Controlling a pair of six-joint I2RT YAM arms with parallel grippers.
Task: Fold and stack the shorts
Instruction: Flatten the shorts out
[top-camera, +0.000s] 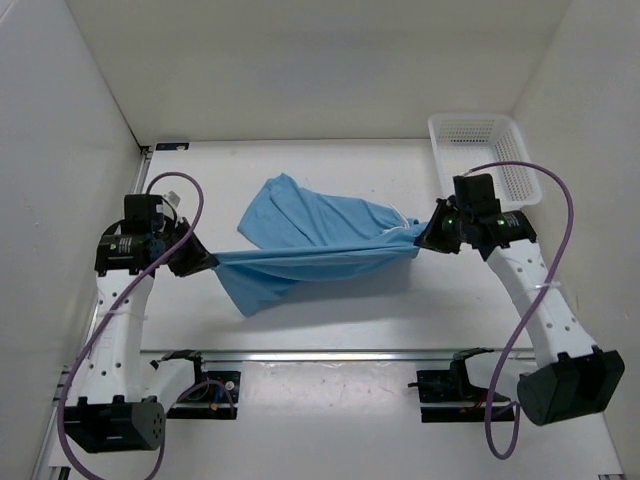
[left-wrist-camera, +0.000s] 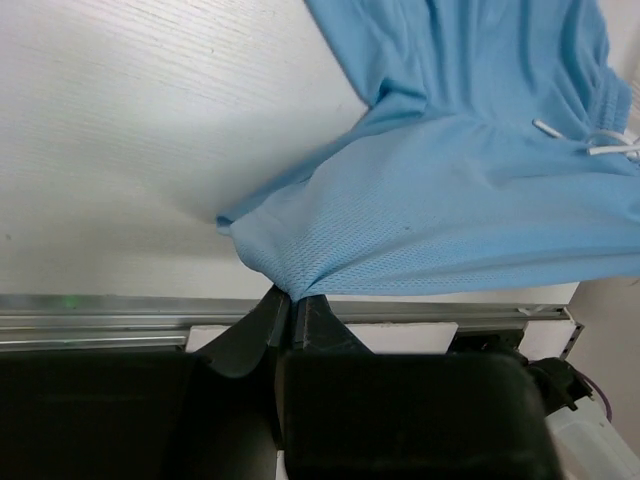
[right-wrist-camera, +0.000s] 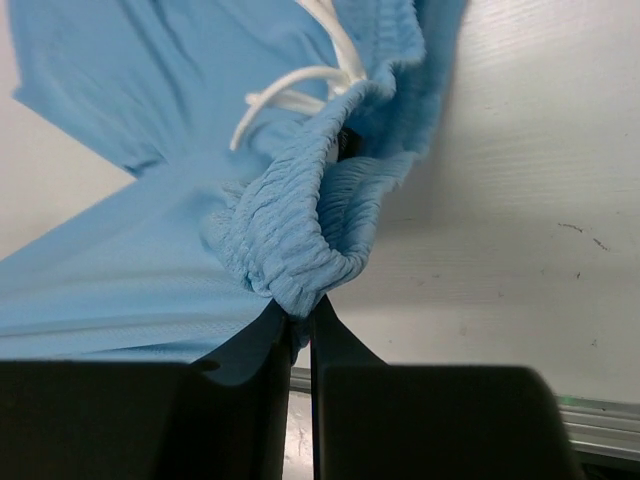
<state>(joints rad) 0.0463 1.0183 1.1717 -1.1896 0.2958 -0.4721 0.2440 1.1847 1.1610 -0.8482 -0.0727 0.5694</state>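
the shorts (top-camera: 310, 240) are stretched across mid-bench between 2 pincers. left pincer (left-wrist-camera: 290, 303) is clamped on a hem corner, right pincer (right-wrist-camera: 300, 312) on the gathered waist edge. the bench (top-camera: 350, 325) is white and wood-grained. plain white walls (top-camera: 300, 60) enclose it. a mesh basket (top-camera: 480, 150) sits in the far right corner.

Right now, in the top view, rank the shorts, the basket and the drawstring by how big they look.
1. The shorts: by far the largest.
2. The basket: clearly smaller.
3. The drawstring: smallest, only a short white bit shows.
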